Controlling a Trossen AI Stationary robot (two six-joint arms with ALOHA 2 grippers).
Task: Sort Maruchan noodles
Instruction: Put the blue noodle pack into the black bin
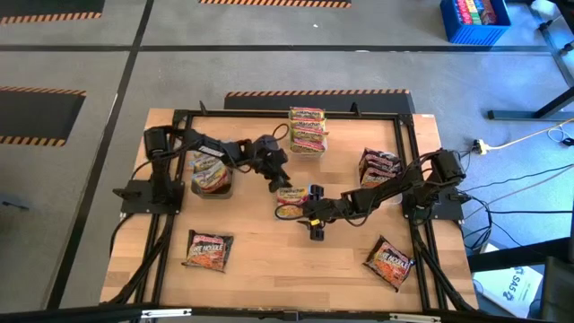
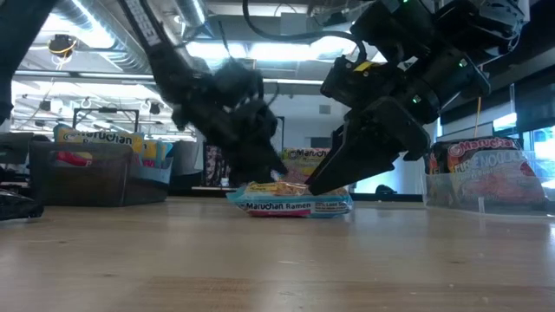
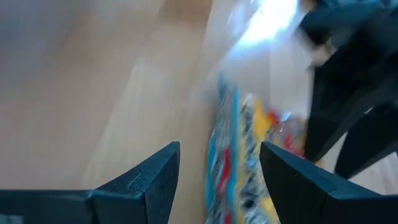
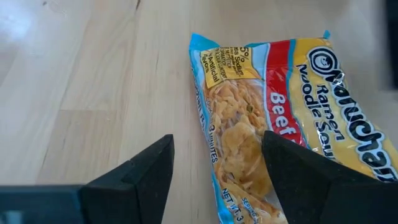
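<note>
The yellow beef packet (image 4: 280, 118) lies flat between both open grippers — right gripper (image 4: 217, 177), left gripper (image 3: 217, 180) — long axis running left-right across the table.

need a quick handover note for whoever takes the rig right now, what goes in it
Left end effector: open, at the far edge of the yellow Beef packet mid-table.
Right end effector: open, at the same packet's other side; packet lies flat, not held.
Done: packets stacked at the far edge, in the left tub and the right tub.
Left: the Beef packet and two dark packets near the front, left and right.
</note>
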